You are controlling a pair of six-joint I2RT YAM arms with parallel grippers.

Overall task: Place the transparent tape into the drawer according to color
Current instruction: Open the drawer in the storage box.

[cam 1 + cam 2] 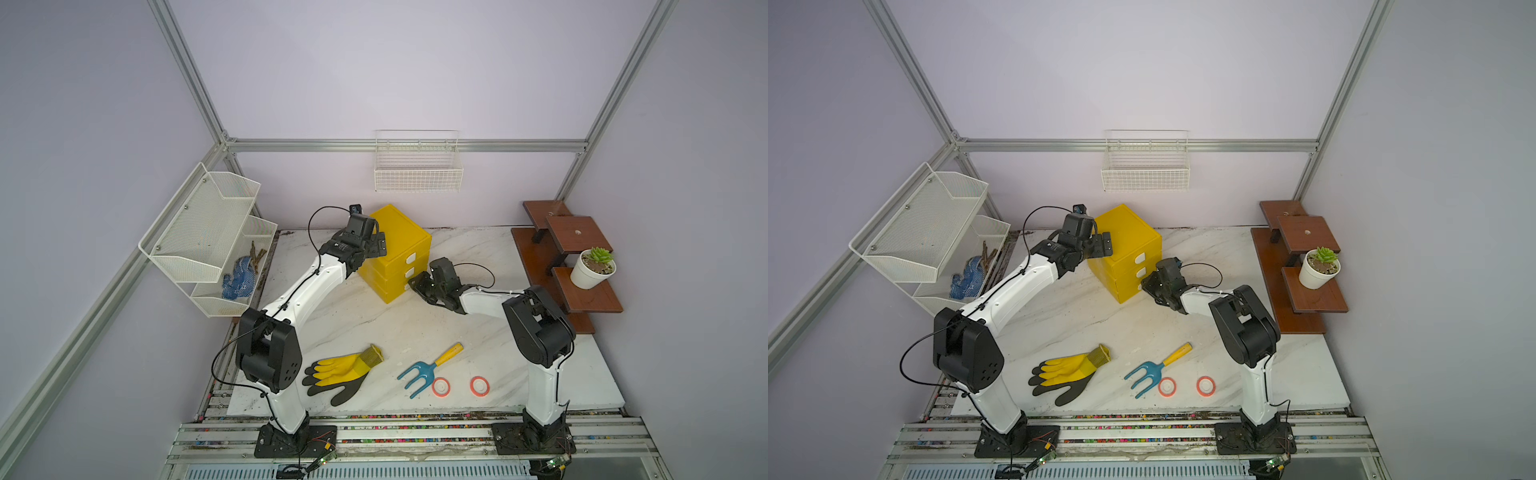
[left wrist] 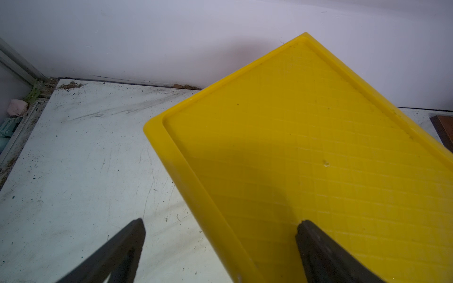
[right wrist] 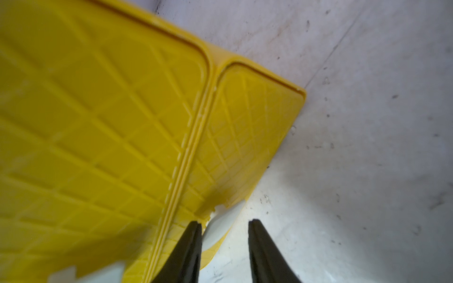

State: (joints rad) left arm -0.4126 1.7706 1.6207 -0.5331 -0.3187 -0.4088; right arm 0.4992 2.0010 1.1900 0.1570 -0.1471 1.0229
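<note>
Two red-orange transparent tape rolls lie flat near the table's front, right of centre, in both top views. The yellow cabinet stands at the back, its three drawers closed, white tab handles facing right. My left gripper hangs open over the cabinet top's left edge, one finger above the lid and one above the table. My right gripper is low at the bottom drawer. Its jaws stand a narrow gap apart around that drawer's white tab. The tab touches one finger; table shows beside the other.
A yellow-black glove and a blue hand fork with yellow handle lie by the tape. White wire baskets hang at the left, one on the back wall. A brown stepped shelf with a potted plant stands right.
</note>
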